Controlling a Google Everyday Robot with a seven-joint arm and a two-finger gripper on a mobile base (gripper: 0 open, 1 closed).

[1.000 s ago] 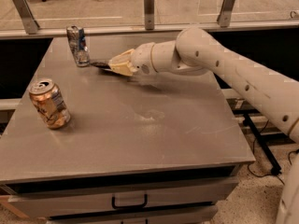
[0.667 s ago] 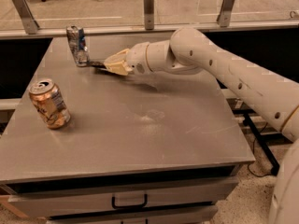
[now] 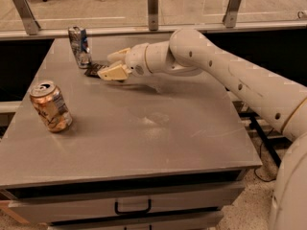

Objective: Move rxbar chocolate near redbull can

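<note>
The redbull can (image 3: 80,46), slim, blue and silver and dented, stands upright near the table's back left corner. The rxbar chocolate (image 3: 94,70), a flat dark bar, sticks out to the left from between my gripper's fingers. It sits low at the table surface, just right of the can's base. My gripper (image 3: 105,66) reaches in from the right and is opening at the bar's right end, which the cream fingers (image 3: 114,73) hide.
A wider orange and white can (image 3: 50,107) stands near the left edge of the grey table (image 3: 158,138). My white arm (image 3: 225,66) crosses the back right of the table. A ledge with metal posts (image 3: 152,4) runs behind the table.
My gripper has moved a little left with the bar, bringing it closer to the redbull can. Both cans have stayed put.
</note>
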